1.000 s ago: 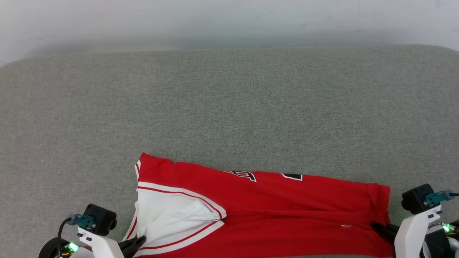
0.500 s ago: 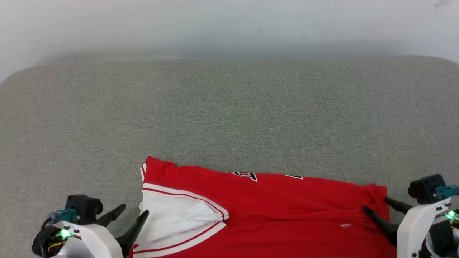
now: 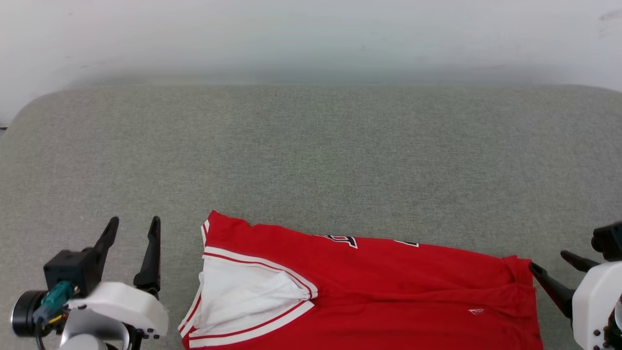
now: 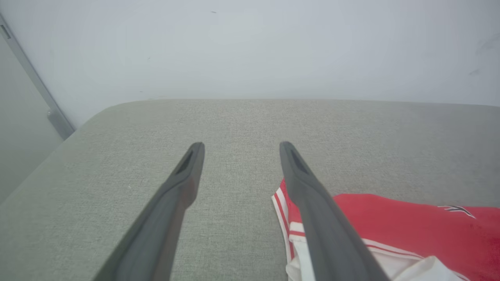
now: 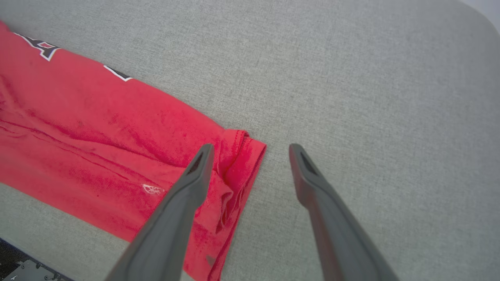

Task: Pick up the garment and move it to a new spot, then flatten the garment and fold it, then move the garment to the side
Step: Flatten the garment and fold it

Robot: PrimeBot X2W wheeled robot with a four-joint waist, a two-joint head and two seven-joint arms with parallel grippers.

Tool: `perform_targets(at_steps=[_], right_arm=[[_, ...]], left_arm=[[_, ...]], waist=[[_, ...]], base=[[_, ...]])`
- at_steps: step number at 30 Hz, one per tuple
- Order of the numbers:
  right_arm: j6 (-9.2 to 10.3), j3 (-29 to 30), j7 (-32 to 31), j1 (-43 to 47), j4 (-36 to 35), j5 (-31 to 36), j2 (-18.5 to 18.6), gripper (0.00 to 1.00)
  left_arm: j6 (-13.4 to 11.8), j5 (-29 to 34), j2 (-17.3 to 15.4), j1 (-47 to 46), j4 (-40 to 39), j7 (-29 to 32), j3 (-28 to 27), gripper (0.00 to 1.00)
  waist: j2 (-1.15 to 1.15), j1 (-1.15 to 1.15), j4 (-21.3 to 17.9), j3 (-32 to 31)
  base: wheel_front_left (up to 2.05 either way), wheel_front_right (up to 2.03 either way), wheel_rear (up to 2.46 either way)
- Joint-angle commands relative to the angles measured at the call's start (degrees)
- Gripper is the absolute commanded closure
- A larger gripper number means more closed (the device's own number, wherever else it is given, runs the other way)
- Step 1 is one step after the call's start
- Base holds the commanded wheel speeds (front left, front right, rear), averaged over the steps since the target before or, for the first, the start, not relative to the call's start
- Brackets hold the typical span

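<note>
On grey woven cushion [image 3: 311,146], folded red jersey [image 3: 388,287]

Left claw [image 3: 135,222]: sleeve let go, fingers now spread, drawn clear; garment [image 3: 388,287] now apart, to its right.
Right claw [image 3: 548,259]: hem let go, fingers spread; hem edge now just beside its left fingertip.

Red jersey [image 3: 398,291], white sleeve [image 3: 243,291], red-and-white striped trim [image 3: 252,256], black print [image 3: 340,239] edged in white, white logo [image 3: 476,311]. Speckled grey-green weave on the cushion [image 3: 311,155], pale grey on the wall [image 3: 311,39].
</note>
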State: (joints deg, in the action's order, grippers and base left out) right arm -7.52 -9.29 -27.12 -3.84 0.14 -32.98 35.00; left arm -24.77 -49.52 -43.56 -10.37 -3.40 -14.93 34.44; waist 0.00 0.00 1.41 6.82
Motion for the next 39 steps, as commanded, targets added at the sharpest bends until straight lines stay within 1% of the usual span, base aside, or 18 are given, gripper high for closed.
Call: perform_targets(at_steps=[1,4,8,10,13,16,21,26,31,32,33,35,39], right_arm=[[0.07,0.46,-0.91,1.02,0.35,0.24,0.12,0.00],[0.08,1.71,-2.85,2.04,1.12,-0.03,-0.02,0.00],[0.06,2.18,-4.59,2.94,1.81,-0.01,-1.06,0.00],[0.06,2.10,-5.17,3.07,2.34,-0.07,-1.71,0.00],[0.06,1.67,-6.04,2.86,3.45,0.00,-2.55,0.00],[0.06,1.03,-6.56,2.37,5.19,0.07,-3.27,0.00],[0.07,-0.71,-7.72,2.17,9.38,-0.59,-4.21,0.00],[0.05,-3.45,-7.52,2.35,13.74,-1.90,-5.74,0.00],[-0.06,-6.70,-6.45,2.18,15.41,-3.22,-6.17,0.00],[-0.06,-6.84,-5.68,2.02,15.47,-3.45,-6.06,0.66],[-0.05,-6.78,-5.15,1.71,15.64,-3.58,-5.96,1.00],[-0.02,-6.62,-4.27,1.14,16.01,-3.87,-5.22,1.00],[0.10,-3.72,-2.66,-0.02,17.03,-5.40,-4.08,1.00]], left_arm=[[-0.44,2.24,1.50,2.42,-0.16,-0.34,-2.36,0.00],[-0.80,8.79,6.22,6.51,-1.15,-0.37,-9.78,0.00],[0.31,17.14,12.45,11.09,-2.71,-0.32,-18.45,0.00],[1.58,20.61,15.96,13.08,-3.60,-0.32,-22.11,0.00],[3.22,26.21,20.08,15.27,-4.28,-0.32,-26.69,0.00],[5.84,30.41,24.28,16.64,-5.67,-0.32,-30.39,0.00],[11.05,36.24,29.43,17.90,-6.74,-0.32,-34.93,0.00],[15.55,39.93,33.78,18.38,-6.47,-0.33,-38.35,0.00],[18.93,42.61,36.96,18.79,-5.54,-0.33,-40.79,0.00],[19.39,42.99,37.40,18.83,-5.32,-0.33,-41.29,0.00],[19.83,43.48,37.78,18.81,-5.20,-0.33,-41.64,0.00],[20.39,44.35,38.29,18.82,-5.03,-0.33,-42.18,0.00],[21.16,45.87,39.02,18.84,-4.66,-0.33,-43.21,0.00]], waist=[[0.00,0.00,0.31,-0.05],[0.00,0.00,0.96,-0.02],[0.00,0.00,1.67,0.14],[0.00,0.00,2.11,0.29],[0.00,0.00,2.63,0.37],[0.00,0.00,3.13,0.52],[0.00,0.00,3.88,0.88],[0.00,0.00,4.47,1.08],[0.00,0.00,4.66,0.88],[0.00,0.00,4.66,0.82],[0.00,0.00,4.64,0.77],[0.00,0.00,4.57,0.67],[0.00,0.00,4.36,0.38]], base=[[0.00,0.00,0.00],[0.00,0.00,0.00],[0.00,0.00,0.00],[0.00,0.00,0.00],[0.00,0.00,0.00],[0.00,0.00,0.00],[0.00,0.00,0.00],[0.00,0.00,0.00],[0.00,0.00,0.00],[0.00,0.00,0.00],[0.00,0.00,0.00],[0.00,0.00,0.00],[0.00,0.00,0.00]])
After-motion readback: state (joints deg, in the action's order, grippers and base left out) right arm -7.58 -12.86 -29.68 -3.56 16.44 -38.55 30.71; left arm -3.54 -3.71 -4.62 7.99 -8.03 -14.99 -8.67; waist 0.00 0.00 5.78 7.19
